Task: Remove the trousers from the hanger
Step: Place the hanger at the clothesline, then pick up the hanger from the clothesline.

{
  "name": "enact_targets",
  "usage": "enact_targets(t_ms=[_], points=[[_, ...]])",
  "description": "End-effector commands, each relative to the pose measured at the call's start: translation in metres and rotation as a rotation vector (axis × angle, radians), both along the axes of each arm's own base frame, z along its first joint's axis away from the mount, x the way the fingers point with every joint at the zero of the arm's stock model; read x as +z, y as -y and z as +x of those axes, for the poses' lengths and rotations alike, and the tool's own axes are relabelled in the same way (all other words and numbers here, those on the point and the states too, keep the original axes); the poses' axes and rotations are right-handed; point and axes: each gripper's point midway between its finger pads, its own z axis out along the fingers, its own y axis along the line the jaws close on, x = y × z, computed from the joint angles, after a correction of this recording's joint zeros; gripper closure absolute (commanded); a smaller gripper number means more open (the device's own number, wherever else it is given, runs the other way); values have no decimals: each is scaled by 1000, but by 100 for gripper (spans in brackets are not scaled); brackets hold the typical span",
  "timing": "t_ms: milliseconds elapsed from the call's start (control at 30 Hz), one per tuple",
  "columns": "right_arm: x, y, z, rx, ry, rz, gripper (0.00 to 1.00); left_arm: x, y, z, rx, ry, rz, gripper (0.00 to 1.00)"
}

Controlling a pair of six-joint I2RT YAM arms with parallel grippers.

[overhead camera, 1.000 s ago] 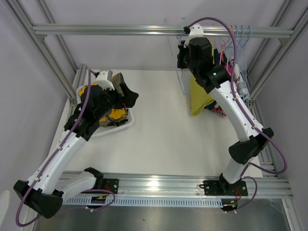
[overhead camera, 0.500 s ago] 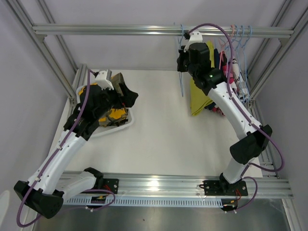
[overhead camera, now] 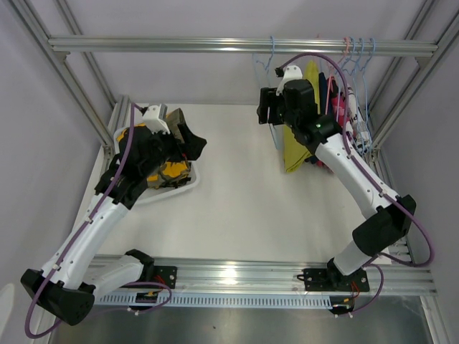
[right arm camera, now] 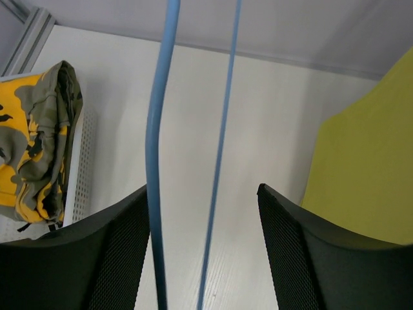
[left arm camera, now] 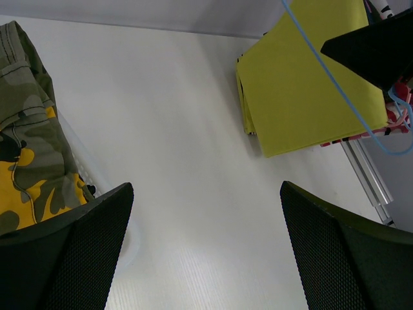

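Note:
An empty blue wire hanger (overhead camera: pixel 272 54) hangs from the top rail. Its two wires (right arm camera: pixel 155 161) run between the fingers of my right gripper (overhead camera: pixel 267 115) (right arm camera: pixel 203 213), which stands open around them without clamping; the thicker wire passes close by the left finger. Plain yellow trousers (overhead camera: pixel 297 147) (left arm camera: pixel 310 84) (right arm camera: pixel 371 168) hang just right of it. Behind them hang more pairs, pink-red patterned trousers (overhead camera: pixel 332 92) (left arm camera: pixel 395 126) among them. Camouflage trousers (overhead camera: pixel 171 172) (left arm camera: pixel 26 148) (right arm camera: pixel 39 155) lie in the white basket. My left gripper (overhead camera: pixel 192 143) (left arm camera: pixel 206 194) hovers open and empty beside that basket.
The white basket (overhead camera: pixel 183 192) sits at the table's left. An aluminium rail (overhead camera: pixel 179 45) spans the back, with several more hangers (overhead camera: pixel 358 50) bunched at its right end. Slanted frame posts (overhead camera: pixel 86 93) flank the table.
My right gripper has opened and let go of the blue hanger, then dropped down from the rail. The hanger now hangs by its hook. The left arm is still.

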Motion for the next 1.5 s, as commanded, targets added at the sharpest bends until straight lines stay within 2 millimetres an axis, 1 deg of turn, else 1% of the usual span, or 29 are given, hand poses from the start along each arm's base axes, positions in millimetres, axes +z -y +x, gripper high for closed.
enact_targets(t_ms=[0,33,67,100,133,167,200,267,300,333,400,433,467,567,600,667,733,800,867,933,1067,1100,1367,1433,1467], points=[[45,5,-32,22,82,47,30,13,-2,0,1,43,-22,1],[49,3,-38,30,92,56,29,11,-2,1,2,40,-18,1],[62,7,-49,37,117,76,29,12,-2,1,4,42,-17,0],[58,7,-55,43,111,80,29,13,-2,1,2,43,-18,1],[63,8,-62,49,121,90,28,13,-2,1,2,44,-17,1],[76,13,-74,54,149,110,28,12,-2,1,2,43,-16,0],[75,15,-80,55,143,108,28,13,-2,1,4,46,-13,1],[84,20,-93,59,167,119,28,14,-3,1,7,48,-12,1],[96,28,-104,52,196,132,28,13,-4,1,9,48,-10,1],[98,34,-107,44,210,120,29,14,-4,1,10,50,-7,0],[108,54,-113,-22,248,99,28,13,-5,2,16,50,-4,0],[109,61,-112,-44,260,73,28,14,-6,2,18,53,-3,0],[110,74,-108,-88,265,62,28,15,-6,1,18,56,-3,1],[103,91,-99,-138,243,65,30,17,-7,1,19,61,-3,1],[102,105,-93,-180,241,65,30,16,-6,1,18,58,-2,1],[94,113,-84,-201,218,69,32,15,-6,1,16,55,-1,1],[86,125,-75,-243,195,57,32,15,-6,1,16,55,-1,1],[80,132,-68,-265,177,55,32,13,-5,1,13,51,0,1],[71,134,-60,-270,150,51,32,14,-4,1,8,52,-3,1],[67,138,-54,-285,137,43,32,13,-4,1,6,49,-4,1],[56,140,-43,-297,112,23,33,15,-3,1,5,52,-7,1],[56,141,-41,-301,110,20,33,12,-4,1,5,45,-5,1],[50,153,-25,-368,104,-17,32,13,-2,1,-3,46,-10,1],[45,153,-20,-373,92,-31,32,12,-1,1,-5,44,-8,1],[46,153,-19,-375,94,-35,32,11,-1,1,-5,41,-9,0]])
